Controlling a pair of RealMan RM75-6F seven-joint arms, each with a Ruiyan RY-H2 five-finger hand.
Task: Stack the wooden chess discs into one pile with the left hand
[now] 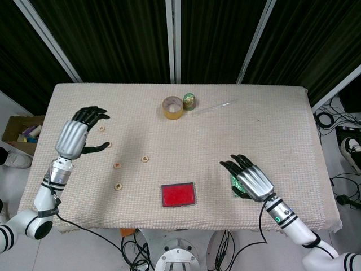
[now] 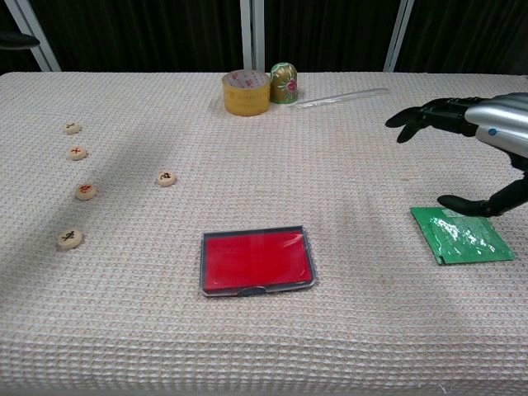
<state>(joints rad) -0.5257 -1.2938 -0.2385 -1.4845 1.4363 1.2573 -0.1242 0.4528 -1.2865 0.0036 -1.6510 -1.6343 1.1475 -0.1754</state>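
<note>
Five discs (image 2: 80, 183) lie at left, the tray (image 2: 257, 261) lower centre, tape roll (image 2: 246, 91) top centre, packet (image 2: 460, 236) right.

Pale wooden discs (image 2: 69, 238) with dark marks, red case (image 2: 258, 261), green packet (image 2: 460, 235)

Both hands (image 1: 74, 137) (image 1: 251, 180) seemingly empty, fingers spread.

A table (image 2: 346, 330) covered in a beige woven cloth is seen. On it are laid five wooden chess discs (image 2: 69, 239), a red case (image 2: 257, 260), a green packet (image 2: 462, 235), a tape roll (image 2: 246, 91), a green-gold egg-shaped ornament (image 2: 285, 82) and a clear stick (image 2: 342, 97).
</note>
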